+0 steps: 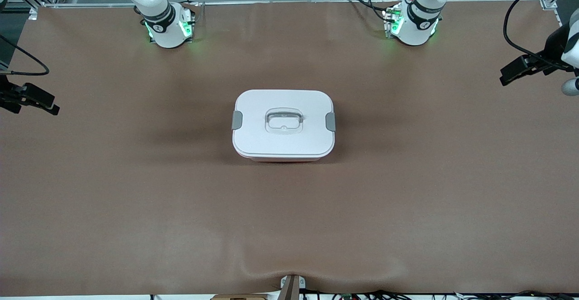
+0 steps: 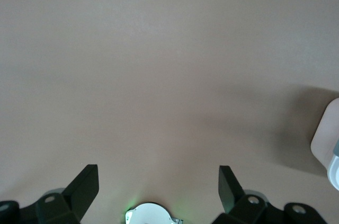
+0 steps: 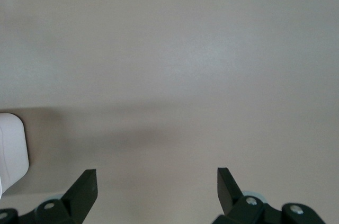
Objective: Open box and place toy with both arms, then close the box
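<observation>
1. The box (image 1: 283, 125) lies nearest the front camera, at mid-table on the brown table cover (image 1: 289, 227), midway between the two arms' ends. Its white lid (image 1: 283, 121) is seated; no toy is visible in any view.
2. The box's long axis runs from one arm's end of the table to the other, so each short end carries one grey clip: one clip (image 1: 330, 121) faces the left arm's end, the other clip (image 1: 237, 120) faces the right arm's end.
3. The left gripper (image 2: 159, 187) hangs over bare cover at the left arm's end, fingers spread wide, holding nothing. A corner of the box appears at the edge of the left wrist view.
4. The right gripper (image 3: 157, 187) hangs likewise at the right arm's end, fingers apart, empty.
5. Both grippers appear about equally far from the box, though each is partly cut off in the front view. Judgement: each arm takes the clip on its own side.
</observation>
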